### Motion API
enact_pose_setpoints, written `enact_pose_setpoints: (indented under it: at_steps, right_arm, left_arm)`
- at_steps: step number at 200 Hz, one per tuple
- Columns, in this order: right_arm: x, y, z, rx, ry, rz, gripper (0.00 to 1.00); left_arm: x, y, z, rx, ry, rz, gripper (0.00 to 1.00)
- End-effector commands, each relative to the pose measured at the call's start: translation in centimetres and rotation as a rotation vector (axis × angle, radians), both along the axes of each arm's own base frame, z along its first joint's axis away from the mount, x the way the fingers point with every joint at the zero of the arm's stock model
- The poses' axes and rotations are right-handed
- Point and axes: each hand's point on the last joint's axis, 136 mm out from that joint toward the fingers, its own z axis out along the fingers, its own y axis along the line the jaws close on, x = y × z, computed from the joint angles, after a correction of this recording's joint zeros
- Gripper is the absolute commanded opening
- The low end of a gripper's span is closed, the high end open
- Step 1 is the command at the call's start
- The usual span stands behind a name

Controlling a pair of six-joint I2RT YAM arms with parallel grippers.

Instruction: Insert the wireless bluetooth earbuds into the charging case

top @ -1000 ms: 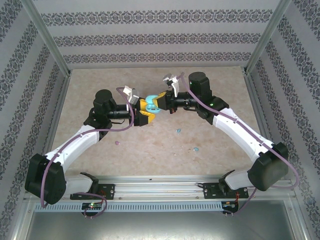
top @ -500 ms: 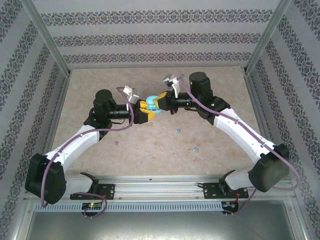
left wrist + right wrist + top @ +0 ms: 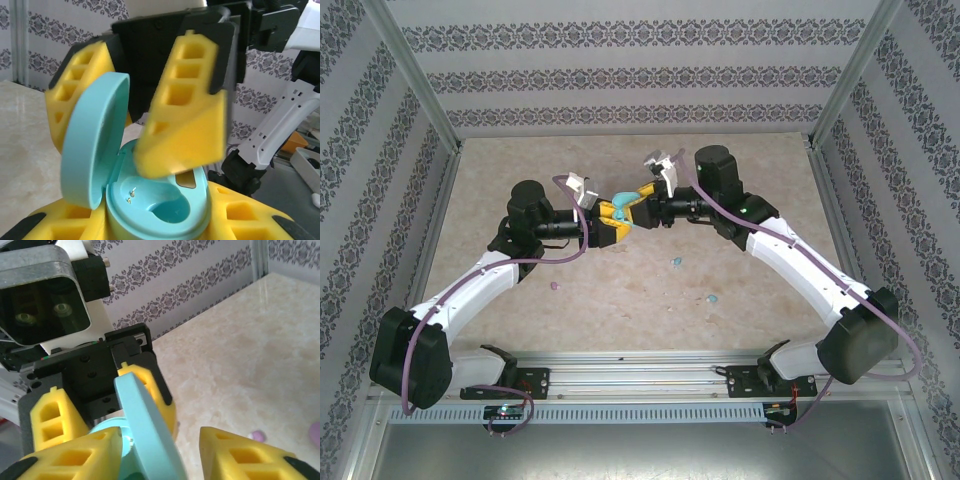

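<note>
two tiny rounded light blue plastic earbuds (image 3: 676, 262) (image 3: 712, 299) and one pale pink earbud (image 3: 555, 286) lie loose on the beige marbled table (image 3: 500, 160), nearer the arm bases than the two grippers and well apart from both. the blue pair sits on the right side and the pink one on the left. above the middle of the table the left gripper (image 3: 610, 226) is clamped on the base of a light blue oval plastic charging case (image 3: 165, 210). its yellow foam-padded fingers (image 3: 240, 220) press either side of the shell. the case's hinged lid (image 3: 92, 150) stands up, exposing the moulded wells and small gold contact pins. the right gripper (image 3: 638, 207) faces it from the opposite side with its jaws parted and gripping nothing. its yellow fingers (image 3: 182, 120) straddle the raised lid, one close against it, the other clear of it and hanging over the open base. grey patterned wallpapered walls (image 3: 640, 60) enclose the table.
</note>
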Motion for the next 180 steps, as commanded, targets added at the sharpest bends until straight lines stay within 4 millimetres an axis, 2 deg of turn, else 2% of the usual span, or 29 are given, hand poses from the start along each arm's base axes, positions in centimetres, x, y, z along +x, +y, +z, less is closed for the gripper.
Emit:
enact_pose_setpoints:
  at_steps: [1, 9, 26, 77, 106, 128, 153, 180]
  right_arm:
    - [-0.5, 0.1, 1.5, 0.022, 0.022, 0.006, 0.54]
    - [-0.5, 0.1, 1.4, 0.023, 0.044, -0.003, 0.59]
    - [-0.3, -0.2, 1.1, 0.017, 0.101, -0.038, 0.62]
    - [-0.6, -2.3, 0.5, -0.042, 0.198, -0.156, 0.64]
    - [-0.5, -4.8, 0.0, -0.081, 0.223, -0.29, 0.62]
    - [-0.1, -7.4, -1.1, -0.098, 0.305, -0.431, 0.62]
    - [0.4, -10.3, -3.8, -0.065, 0.497, -0.606, 0.6]
    - [0.4, -12.5, -9.4, -0.074, 0.725, -0.764, 0.53]
  left_arm:
    - [0.0, 0.2, 0.5, 0.006, -0.057, 0.034, 0.18]
    - [0.2, 0.3, 0.3, 0.012, -0.055, 0.048, 0.17]
    - [0.7, 0.4, -0.4, 0.035, -0.055, 0.075, 0.18]
    - [1.7, 1.0, -2.1, 0.081, -0.041, 0.147, 0.17]
    - [2.1, 1.4, -3.4, 0.119, -0.034, 0.187, 0.17]
    - [2.1, 1.6, -4.1, 0.131, -0.028, 0.204, 0.17]
    - [2.2, 1.8, -4.7, 0.142, -0.023, 0.219, 0.17]
    - [2.3, 1.9, -5.2, 0.145, -0.018, 0.225, 0.17]
